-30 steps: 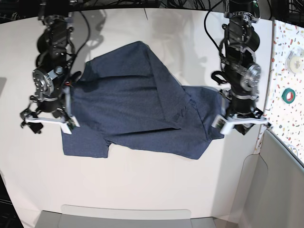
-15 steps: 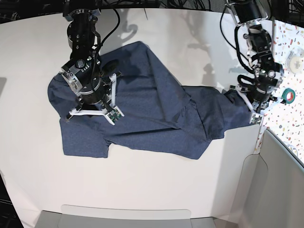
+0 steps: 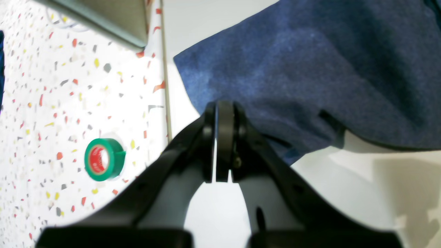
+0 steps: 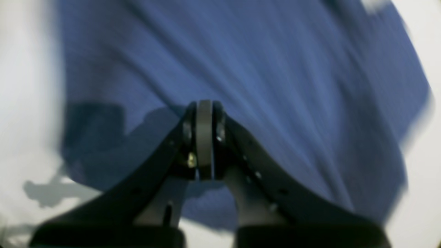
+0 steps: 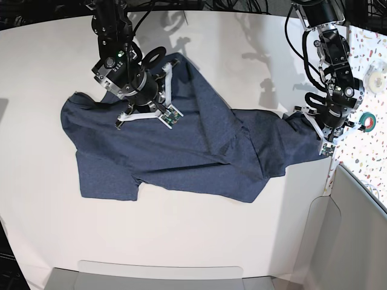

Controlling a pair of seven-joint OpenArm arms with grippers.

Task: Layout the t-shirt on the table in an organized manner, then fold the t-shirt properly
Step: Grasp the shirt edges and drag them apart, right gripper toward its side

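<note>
The dark navy t-shirt (image 5: 181, 145) lies crumpled and partly doubled over across the white table (image 5: 181, 241), with no lettering showing. In the base view my right gripper (image 5: 147, 104) hangs over the shirt's far left part. In the blurred right wrist view, the right gripper (image 4: 204, 103) is shut with nothing visible between the jaws, and it casts a shadow on the cloth. My left gripper (image 5: 326, 136) is at the table's right edge. In the left wrist view, the left gripper (image 3: 219, 105) is shut, its tips on the drawn-out edge of the t-shirt (image 3: 310, 69).
A speckled terrazzo strip (image 5: 370, 48) borders the table on the right. It carries a green tape roll (image 3: 103, 159) and a white roll (image 5: 377, 75). A grey panel (image 5: 357, 229) stands at the near right, and another grey edge (image 5: 163, 272) runs along the front.
My right gripper moved from the shirt's left edge up over its far part and closed. My left gripper closed, swung right and drew the shirt's right end toward the table edge.
</note>
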